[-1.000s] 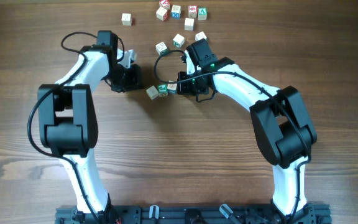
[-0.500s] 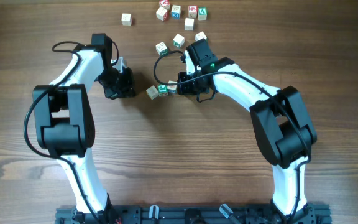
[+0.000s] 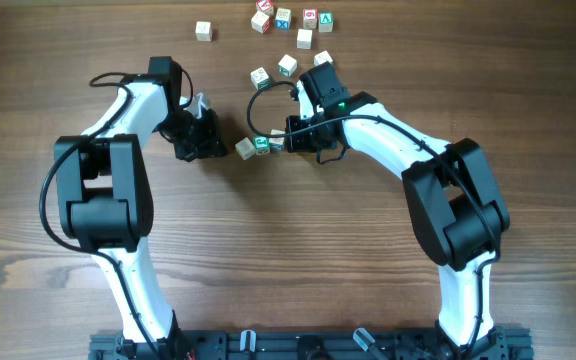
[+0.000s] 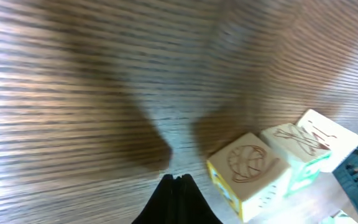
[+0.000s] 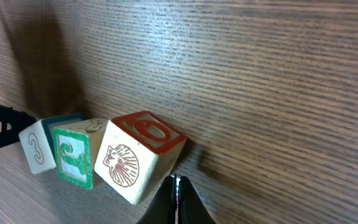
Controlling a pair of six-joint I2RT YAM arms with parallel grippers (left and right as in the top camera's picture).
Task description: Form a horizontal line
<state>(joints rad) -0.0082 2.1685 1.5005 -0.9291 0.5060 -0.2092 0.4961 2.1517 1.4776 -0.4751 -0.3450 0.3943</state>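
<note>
The wooden surface [image 3: 298, 250] carries everything, and the left arm [image 3: 128, 110] and right arm [image 3: 398, 140] both bend in toward its middle. The left hand [image 4: 176, 186] has its fingertips pressed together with nothing between them, and the right hand [image 5: 176, 193] is likewise closed and empty. The horizontal line [image 3: 261, 145] lies between the two hands, just beside each, as three cubes touching side by side and slanting slightly. In the right wrist view the red-marked cube [image 5: 138, 155], with a shell on its near face, sits just ahead and left of the fingertips. I cannot tell whether they touch it. Beyond it come the green-marked cube [image 5: 73, 155] and the cube with a 3 [image 5: 35, 146]. In the left wrist view the row's near end is ahead and to the right of the fingertips, apart from them. The loose cubes [image 3: 287, 66] are scattered beyond both hands, and a single cube [image 3: 203, 31] sits well past the left hand.
</note>
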